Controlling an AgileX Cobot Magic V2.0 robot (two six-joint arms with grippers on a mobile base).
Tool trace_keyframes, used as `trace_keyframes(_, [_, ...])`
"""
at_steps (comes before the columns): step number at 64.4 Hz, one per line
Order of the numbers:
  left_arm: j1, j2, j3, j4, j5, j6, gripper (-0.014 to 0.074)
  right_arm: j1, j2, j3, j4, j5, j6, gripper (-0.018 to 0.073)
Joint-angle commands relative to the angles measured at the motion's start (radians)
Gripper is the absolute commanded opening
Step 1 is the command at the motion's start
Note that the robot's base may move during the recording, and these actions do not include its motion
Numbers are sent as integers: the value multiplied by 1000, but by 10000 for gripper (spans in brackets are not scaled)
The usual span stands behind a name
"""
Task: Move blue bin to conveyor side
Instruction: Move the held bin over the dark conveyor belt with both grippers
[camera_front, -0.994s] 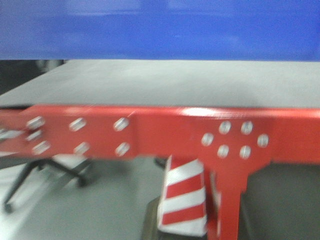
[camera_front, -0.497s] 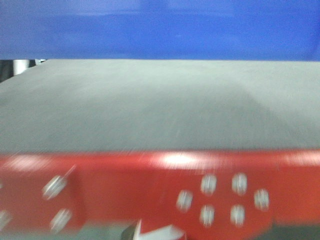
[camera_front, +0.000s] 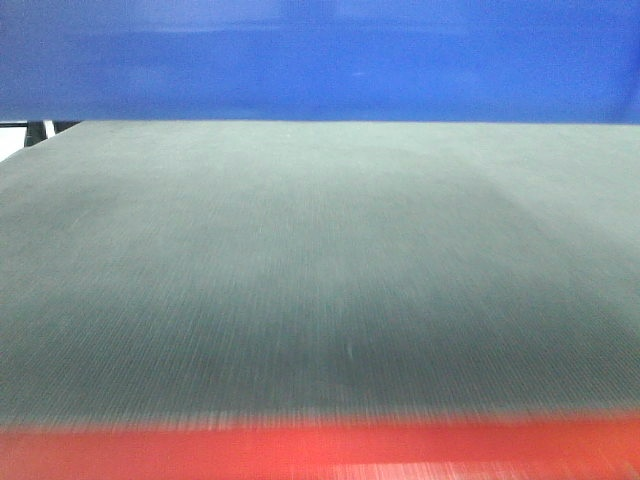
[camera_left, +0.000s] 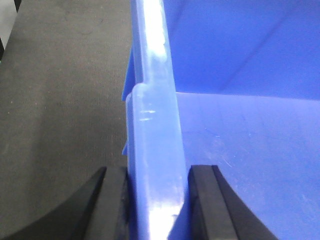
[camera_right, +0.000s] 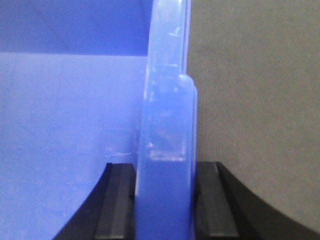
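Note:
The blue bin's thick glossy rim (camera_left: 152, 125) runs up the middle of the left wrist view, and my left gripper (camera_left: 157, 200) is shut on it, one black finger outside the wall and one inside. My right gripper (camera_right: 165, 200) is shut on the bin's opposite rim (camera_right: 167, 110) in the same way. The bin's smooth blue inside (camera_left: 250, 150) fills the space beyond each rim. The conveyor's dark woven belt (camera_front: 320, 270) fills most of the front view and also lies beside the bin (camera_left: 60, 100) (camera_right: 250, 100).
The conveyor's red frame edge (camera_front: 320, 455) runs along the bottom of the front view. A flat blue band (camera_front: 320, 60) crosses the top; I cannot tell whether it is the bin or a wall behind.
The front view has closed in on the conveyor. The red frame with its bolts slid down to the bottom edge, the floor and striped post left view, and the belt now fills the frame.

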Motion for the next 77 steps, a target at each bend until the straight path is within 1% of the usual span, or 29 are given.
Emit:
trace_keyframes(1, [-1, -16, -16, 37, -115, 7, -20, -7, -21, -13, -69, -75, -15, -81])
trace_keyframes(77, [-1, -16, -16, 37, -115, 7, -20, -7, -21, -13, -69, -75, -15, -81])
